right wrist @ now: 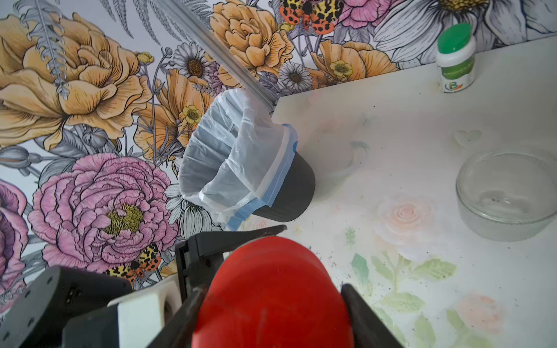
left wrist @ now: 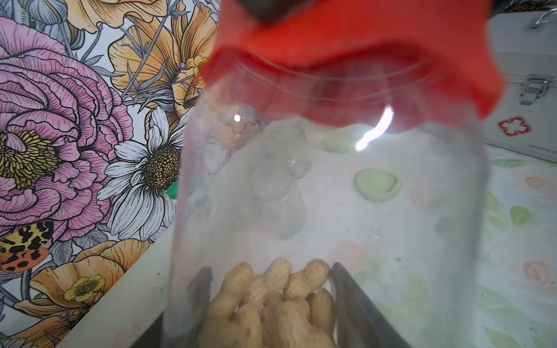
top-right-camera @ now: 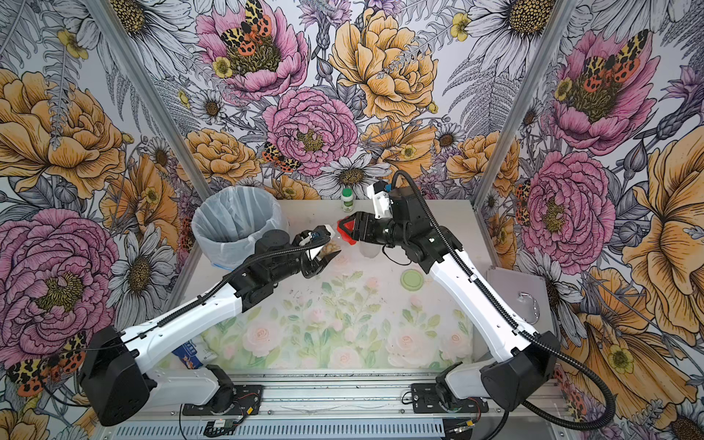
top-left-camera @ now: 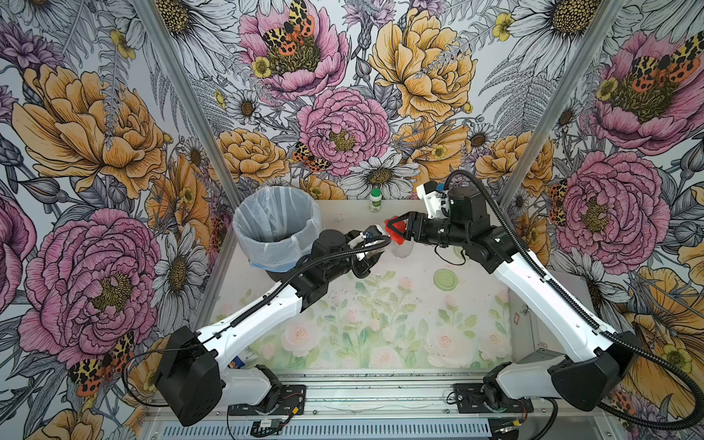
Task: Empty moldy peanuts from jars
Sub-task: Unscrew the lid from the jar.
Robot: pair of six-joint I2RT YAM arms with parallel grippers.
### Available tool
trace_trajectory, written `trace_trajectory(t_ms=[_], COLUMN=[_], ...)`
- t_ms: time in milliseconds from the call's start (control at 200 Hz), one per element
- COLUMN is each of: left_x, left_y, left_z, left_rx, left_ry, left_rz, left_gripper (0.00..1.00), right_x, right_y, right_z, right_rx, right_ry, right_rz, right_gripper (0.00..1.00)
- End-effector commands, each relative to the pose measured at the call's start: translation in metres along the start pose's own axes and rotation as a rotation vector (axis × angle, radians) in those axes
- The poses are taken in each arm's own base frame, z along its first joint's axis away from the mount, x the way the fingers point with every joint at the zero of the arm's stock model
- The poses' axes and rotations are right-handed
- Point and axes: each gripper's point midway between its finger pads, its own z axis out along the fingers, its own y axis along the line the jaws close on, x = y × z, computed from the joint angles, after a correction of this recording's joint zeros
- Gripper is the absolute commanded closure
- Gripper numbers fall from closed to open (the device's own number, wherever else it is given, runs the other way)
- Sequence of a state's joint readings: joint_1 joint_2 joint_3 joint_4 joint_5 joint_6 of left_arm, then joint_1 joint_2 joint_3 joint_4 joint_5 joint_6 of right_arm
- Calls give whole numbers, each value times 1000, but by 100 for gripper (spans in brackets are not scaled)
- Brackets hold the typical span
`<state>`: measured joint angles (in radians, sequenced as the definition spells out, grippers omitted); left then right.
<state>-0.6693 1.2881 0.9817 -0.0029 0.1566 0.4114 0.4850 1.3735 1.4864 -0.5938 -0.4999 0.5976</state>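
In a top view the left gripper (top-right-camera: 330,248) clamps the red-lidded jar (top-right-camera: 335,239) low, raised beside the lined bin (top-right-camera: 224,251). Left wrist: peanuts (left wrist: 271,301) heaped in slick, breakable glass, probably light. Right wrist: the right gripper (right wrist: 271,304) pinches the red lid (right wrist: 271,271), the soft part to pull off.

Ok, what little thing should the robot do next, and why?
Probably pull the red lid off with the right gripper: its jaws flank the lid, the left gripper holds the jar, and peanuts are sealed inside.
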Motion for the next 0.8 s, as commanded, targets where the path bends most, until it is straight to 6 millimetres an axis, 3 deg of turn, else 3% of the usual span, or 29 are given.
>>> trace_trajectory(t_ms=[0,155,310,505,660,791], left_x=[-22,-12,2,11,16,16], left_y=[-12,-27,-34,-20,-8,1], left_z=[-24,-32,-27,-28,-31,-34], left_rx=[162,291,340,306,274,258], left_ry=[-124,-101,-22,20,32,25], left_rz=[-80,-114,-119,-122,-130,-137], left_gripper=[76,78,81,83,84,85], right_x=[9,11,30,44,48,48], right_y=[21,17,27,16,-1,-4], right_z=[-7,-11,-20,-33,-31,-32], right_rx=[-183,-299,-418,-409,-346,-328], right_ry=[87,112,155,210,266,279], right_rz=[-210,-325,-482,-589,-612,-629], right_gripper=[44,46,47,46,46,48])
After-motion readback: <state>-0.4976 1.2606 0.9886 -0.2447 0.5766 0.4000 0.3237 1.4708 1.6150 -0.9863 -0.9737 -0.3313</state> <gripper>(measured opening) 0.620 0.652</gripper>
